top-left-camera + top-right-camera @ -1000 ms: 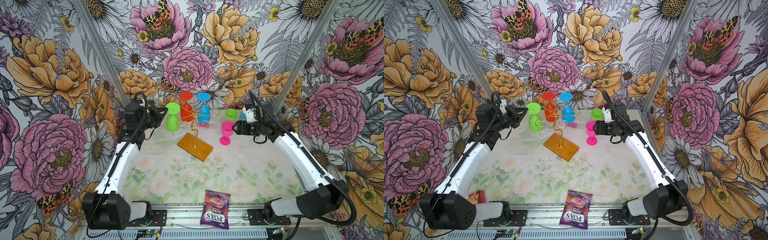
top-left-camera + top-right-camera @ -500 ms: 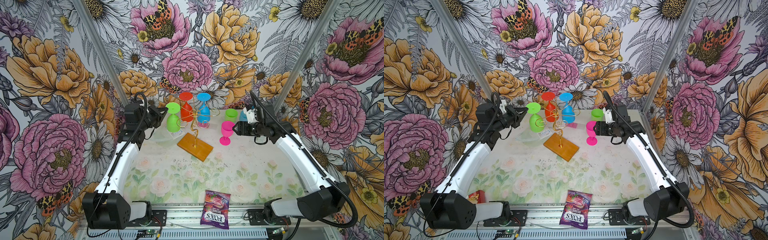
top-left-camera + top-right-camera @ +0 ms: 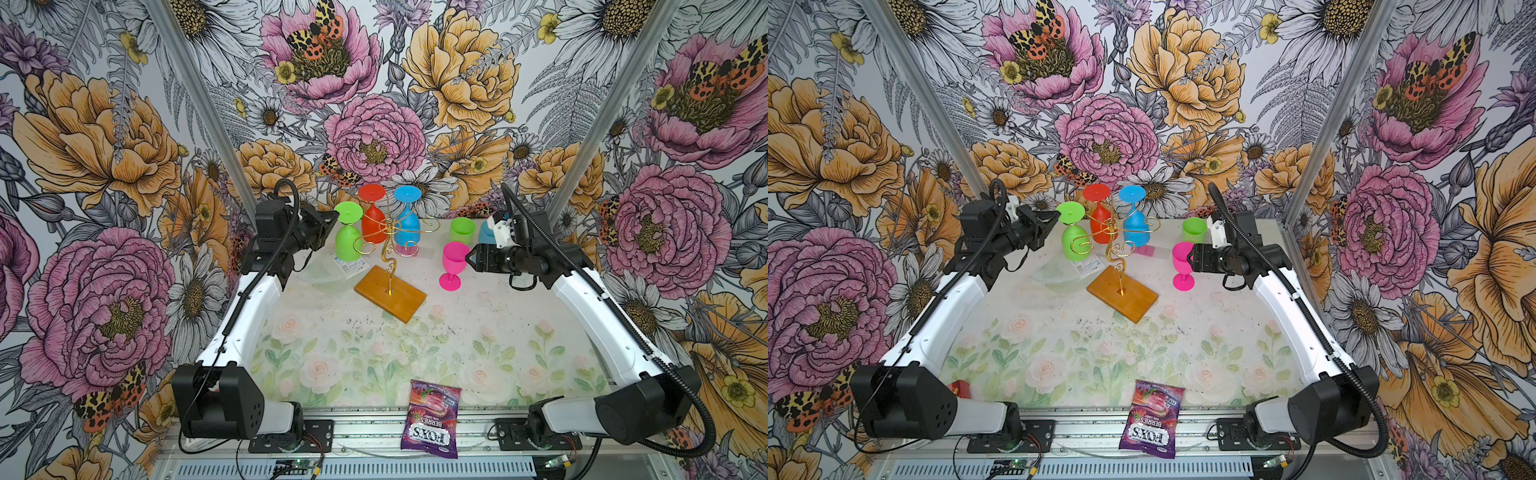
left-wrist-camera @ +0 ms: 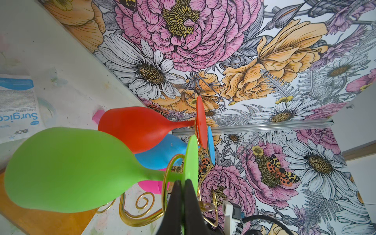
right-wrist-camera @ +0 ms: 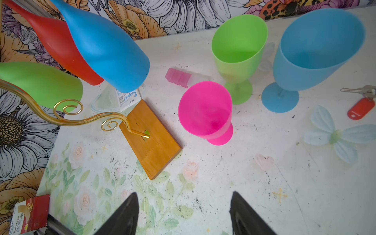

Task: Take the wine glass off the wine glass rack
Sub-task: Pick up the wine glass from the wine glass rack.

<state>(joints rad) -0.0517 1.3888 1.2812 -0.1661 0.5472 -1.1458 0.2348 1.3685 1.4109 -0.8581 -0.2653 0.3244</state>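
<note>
The wine glass rack (image 3: 390, 232) is gold wire with scroll arms on an orange-brown wooden base (image 3: 390, 294). Three glasses hang upside down from it: green (image 3: 347, 245), red (image 3: 372, 223) and blue (image 3: 406, 227). My left gripper (image 3: 335, 216) is level with the rack's top. In the left wrist view it (image 4: 184, 181) is shut on the rim of the green wine glass's round foot (image 4: 192, 154), beside a gold arm. My right gripper (image 3: 468, 257) hovers open next to a pink glass (image 3: 452, 262) standing on the table; its fingers (image 5: 130, 211) hold nothing.
A green glass (image 3: 462, 230) and a blue glass (image 5: 317, 53) stand upright at the back right. A surgical packet (image 3: 351, 266) and a clear dish (image 3: 318, 273) lie left of the base. Keys with a red tag (image 5: 361, 102), a pink block (image 5: 178, 77) and a candy bag (image 3: 432, 419) are also here.
</note>
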